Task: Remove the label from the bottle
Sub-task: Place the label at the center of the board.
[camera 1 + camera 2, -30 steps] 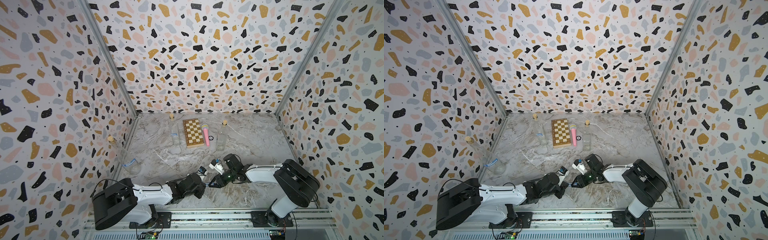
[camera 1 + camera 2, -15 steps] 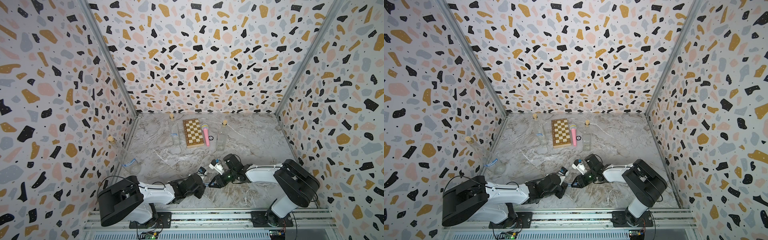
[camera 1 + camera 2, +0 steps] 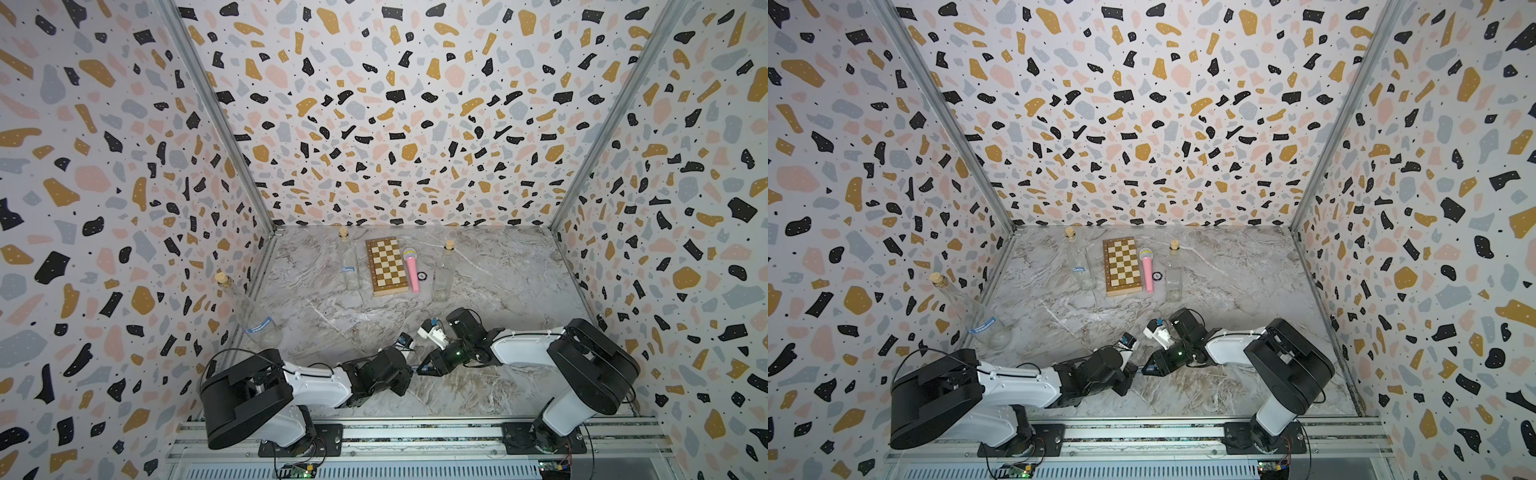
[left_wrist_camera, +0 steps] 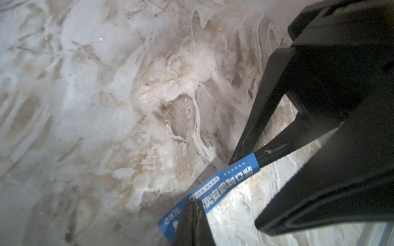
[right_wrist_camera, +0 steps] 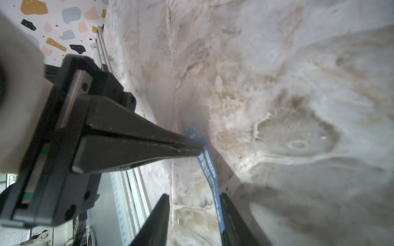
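A blue label strip [image 4: 230,181] with white print hangs just above the marble floor. My left gripper [image 4: 193,201] is shut on one end of it. The strip's other end lies against the inner face of one finger of my right gripper [image 5: 194,196], which is open with a wide gap. The right wrist view shows the same label [image 5: 210,170] running from the left gripper [image 5: 199,150] to that finger. In both top views the two grippers [image 3: 411,372] [image 3: 422,371] meet tip to tip near the front. A clear corked bottle [image 3: 444,272] stands behind them, bare of any label.
A corked bottle [image 3: 249,316] with a blue label leans at the left wall. Another corked bottle [image 3: 348,266] stands at the back beside a chessboard [image 3: 385,266] and a pink microphone [image 3: 411,270]. A metal rail [image 3: 415,432] runs along the front.
The left arm's rear links have shifted a little to the right while its gripper stays at the right gripper's tips. The right arm has not moved.
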